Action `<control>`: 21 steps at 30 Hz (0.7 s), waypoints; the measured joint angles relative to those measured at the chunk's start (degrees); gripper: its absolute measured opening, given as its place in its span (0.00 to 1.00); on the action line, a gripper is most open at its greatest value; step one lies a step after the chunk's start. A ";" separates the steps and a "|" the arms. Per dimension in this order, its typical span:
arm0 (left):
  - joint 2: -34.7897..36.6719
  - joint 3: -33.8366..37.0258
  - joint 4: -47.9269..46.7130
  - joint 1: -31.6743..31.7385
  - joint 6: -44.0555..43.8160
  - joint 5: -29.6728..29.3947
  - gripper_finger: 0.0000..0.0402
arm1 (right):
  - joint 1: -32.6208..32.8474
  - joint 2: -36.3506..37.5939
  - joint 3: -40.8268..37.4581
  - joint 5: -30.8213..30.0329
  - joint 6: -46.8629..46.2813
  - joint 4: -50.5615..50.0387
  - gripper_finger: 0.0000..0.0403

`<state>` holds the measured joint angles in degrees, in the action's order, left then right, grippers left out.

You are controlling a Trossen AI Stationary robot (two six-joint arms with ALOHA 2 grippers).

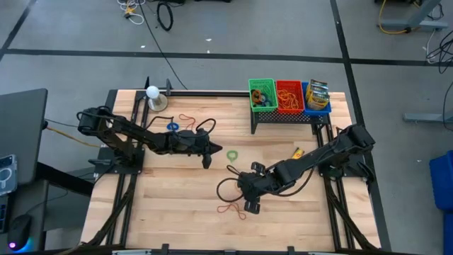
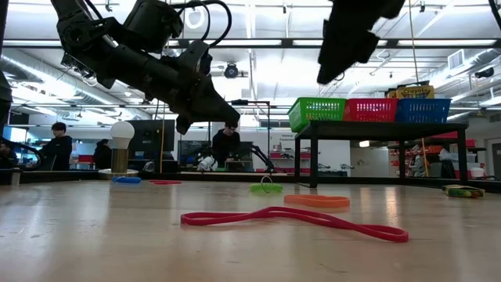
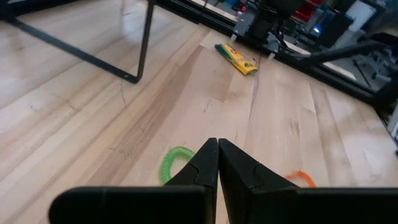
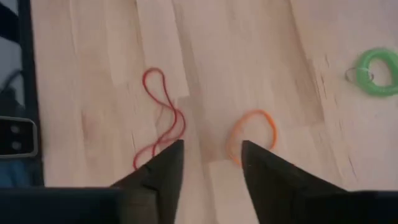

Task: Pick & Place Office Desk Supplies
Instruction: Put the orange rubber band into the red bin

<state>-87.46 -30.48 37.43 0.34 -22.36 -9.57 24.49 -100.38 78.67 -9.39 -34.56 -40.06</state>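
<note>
Wooden table (image 1: 170, 212) spread with loose bands; rack of three baskets (image 1: 289, 96) at the far edge, well apart; left end effector (image 1: 207, 150) shut, empty, hovering near the green ring (image 1: 232, 154); right end effector (image 4: 210, 160) partly open, empty, above the orange band (image 4: 252, 134), red band (image 4: 160, 118) just beside; likely risk: flat thin band slipping the fingers, or red one snagged too.

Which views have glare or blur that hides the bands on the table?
Low view: ceiling lights behind blow out bright, arms read as dark shapes, but the red band up front is sharp. Right wrist view: soft overall, the orange band and green ring slightly fuzzy, still readable. Left wrist view: shut left gripper covers part of the green ring. High view: even light, no glare.
</note>
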 joint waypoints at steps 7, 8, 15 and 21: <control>0.00 0.02 0.00 0.00 1.42 0.64 0.04 | 0.50 -4.20 0.00 0.76 4.62 -0.09 0.57; 0.00 0.02 0.00 0.00 1.43 0.67 0.04 | 0.32 -4.99 0.00 1.31 5.08 0.11 0.58; 0.00 0.00 -0.36 0.00 3.35 1.85 0.04 | 0.03 -10.18 -0.03 1.73 13.36 1.73 0.61; 0.00 0.02 -0.88 0.00 4.15 2.62 0.04 | -0.35 -12.40 -0.20 0.23 14.21 2.11 0.51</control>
<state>-87.46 -30.46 36.55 0.34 -18.21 -6.95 24.14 -112.77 78.48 -9.16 -20.35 -37.95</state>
